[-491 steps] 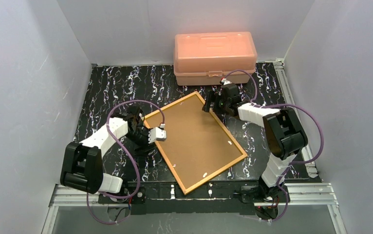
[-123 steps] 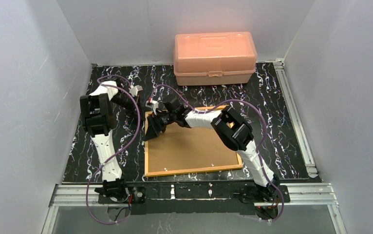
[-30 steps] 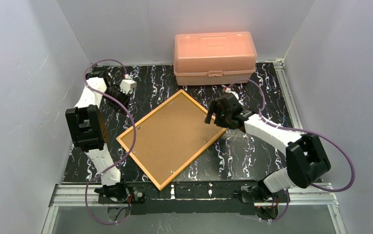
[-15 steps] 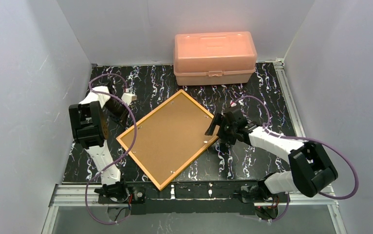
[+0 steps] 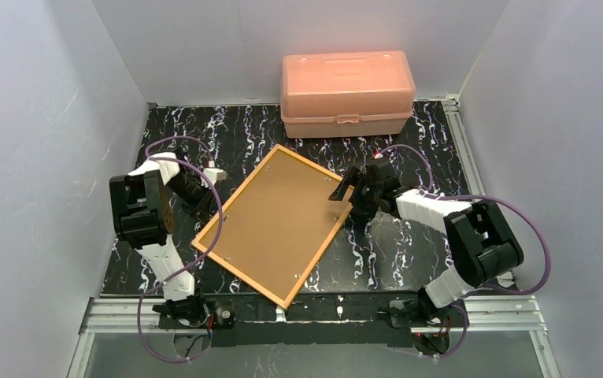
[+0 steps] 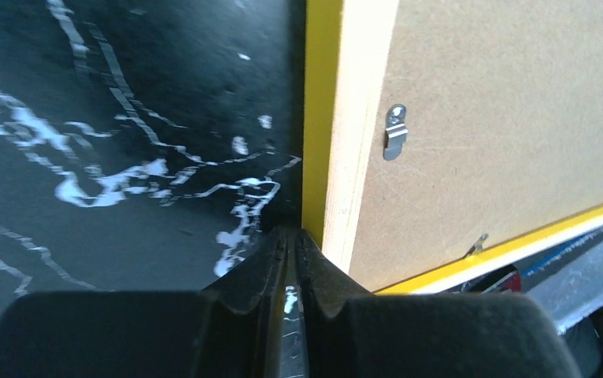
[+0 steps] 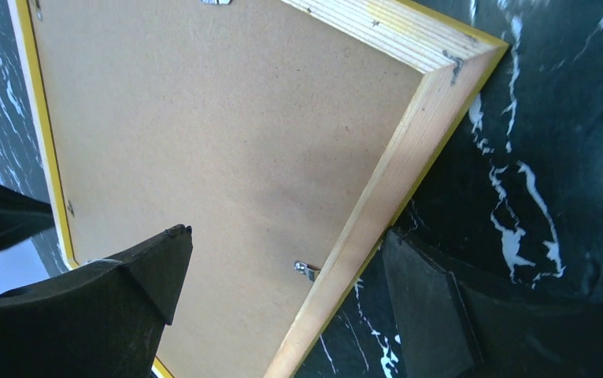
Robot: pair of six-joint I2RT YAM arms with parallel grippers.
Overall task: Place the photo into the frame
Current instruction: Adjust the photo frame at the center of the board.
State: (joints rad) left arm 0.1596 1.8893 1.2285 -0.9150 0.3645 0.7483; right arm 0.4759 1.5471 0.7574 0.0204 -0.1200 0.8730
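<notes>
The frame [image 5: 275,224] lies face down and skewed on the black marble table [image 5: 408,252], its brown back up. My left gripper [image 5: 210,201] is at the frame's left edge. In the left wrist view its gripper [image 6: 290,234] is shut on nothing, with the tips against the yellow outer side of the frame [image 6: 322,118]. My right gripper [image 5: 347,197] is open at the right corner. In the right wrist view the gripper [image 7: 283,235] straddles the wooden edge [image 7: 385,189], one finger over the backing board and the other over the table. The photo is out of view.
A salmon-pink plastic box [image 5: 348,93] stands shut at the back of the table. Small metal clips [image 6: 395,130] hold the backing board [image 7: 204,142]. Grey walls close in the left, back and right sides. A metal rail [image 5: 471,181] runs along the right edge.
The left gripper came from the back left to the frame's left edge and closed. The frame turned slightly counter-clockwise. The right gripper stayed open at the right corner.
</notes>
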